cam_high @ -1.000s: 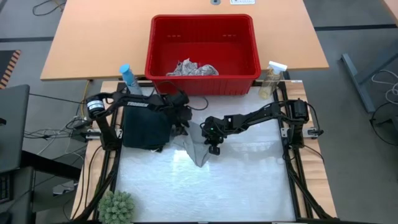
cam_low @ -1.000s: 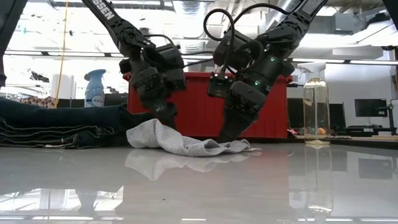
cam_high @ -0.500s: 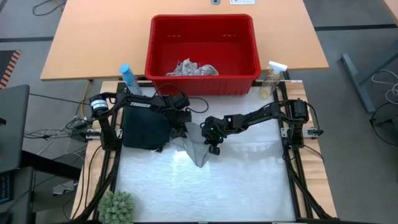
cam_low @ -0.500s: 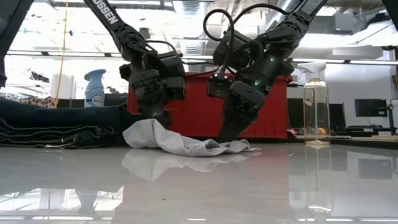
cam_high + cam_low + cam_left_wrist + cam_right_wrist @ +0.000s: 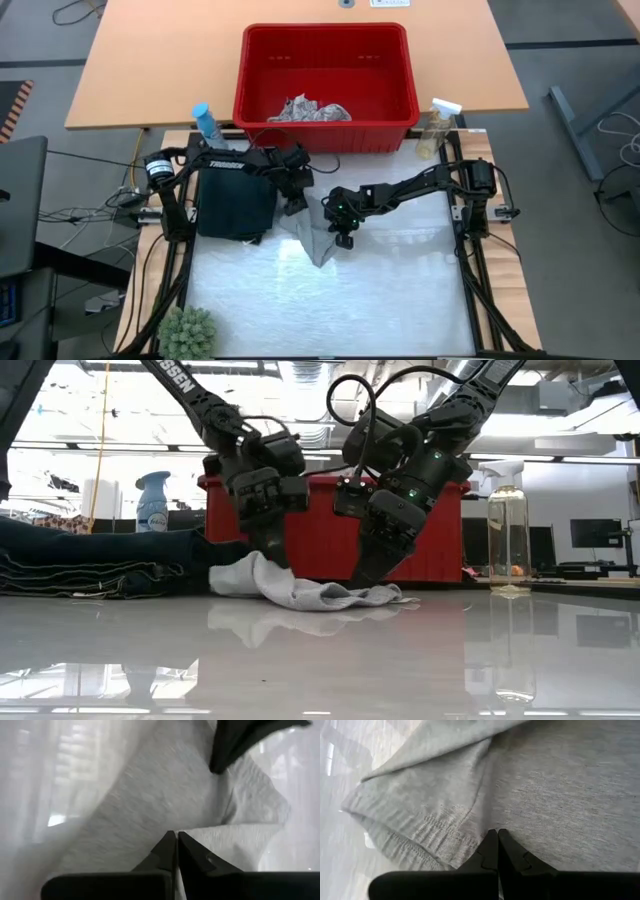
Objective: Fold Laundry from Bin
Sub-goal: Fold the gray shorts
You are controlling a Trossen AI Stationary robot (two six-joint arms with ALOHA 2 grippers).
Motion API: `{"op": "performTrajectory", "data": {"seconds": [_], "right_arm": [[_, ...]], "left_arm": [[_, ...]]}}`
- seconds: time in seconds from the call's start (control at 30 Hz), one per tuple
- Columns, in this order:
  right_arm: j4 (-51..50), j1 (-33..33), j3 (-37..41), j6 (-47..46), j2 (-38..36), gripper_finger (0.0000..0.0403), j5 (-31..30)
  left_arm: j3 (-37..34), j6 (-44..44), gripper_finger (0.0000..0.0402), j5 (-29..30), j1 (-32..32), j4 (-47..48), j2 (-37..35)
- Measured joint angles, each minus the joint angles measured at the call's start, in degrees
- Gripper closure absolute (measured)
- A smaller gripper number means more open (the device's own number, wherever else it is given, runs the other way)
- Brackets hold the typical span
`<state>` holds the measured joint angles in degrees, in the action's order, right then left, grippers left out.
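While the red bin (image 5: 325, 75) stands at the surface's (image 5: 400, 290) far edge, both pincers pinch the grey cloth (image 5: 315, 235) lying before it: left pincer (image 5: 296, 206) clenched on one edge, right pincer (image 5: 343, 238) clenched on another.

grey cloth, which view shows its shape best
The high view: the grey cloth lies bunched, partly hidden, between both arms. The low view shows it edge-on as a low rumpled heap; the wrist views show only close-up patches of fabric.

Light: bright, overhead ceiling strips.
Glare: table (image 5: 330, 660) mirrors lamps.
Blur: left wrist view soft, streaked.
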<state>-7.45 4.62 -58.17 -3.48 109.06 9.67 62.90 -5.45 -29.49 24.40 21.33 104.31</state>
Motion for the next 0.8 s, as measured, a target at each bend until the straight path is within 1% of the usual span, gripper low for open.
{"op": "performTrajectory", "data": {"seconds": [0.07,0.2,0.3,0.37,0.5,0.7,0.8], "right_arm": [[-0.19,0.0,0.0,-0.27,0.0,0.0379,0.0],[-0.65,0.02,-0.02,-1.06,0.0,0.0379,0.5],[-0.83,0.02,-0.04,-1.06,0.0,0.0381,0.53],[-0.94,0.02,-0.04,-1.06,0.0,0.0381,0.59],[-0.96,0.02,-0.04,-1.08,0.0,0.038,0.68],[-1.0,0.45,-0.02,-2.53,0.0,0.0378,0.83],[-1.53,0.76,0.02,-4.08,-0.62,0.0368,0.81]], "left_arm": [[2.64,-0.58,0.0401,2.85,0.25,2.16,0.01],[7.0,-4.33,0.0401,12.17,1.21,5.43,0.0],[7.93,-5.88,0.0401,16.42,2.42,6.02,-0.02],[7.79,-5.85,0.0401,16.66,3.61,6.7,-0.02],[5.19,-3.71,0.0401,16.36,5.09,4.13,-0.02],[1.97,-2.58,0.0401,16.22,5.29,3.93,0.68],[1.42,-3.07,0.0401,16.97,5.14,2.99,0.74]]}}
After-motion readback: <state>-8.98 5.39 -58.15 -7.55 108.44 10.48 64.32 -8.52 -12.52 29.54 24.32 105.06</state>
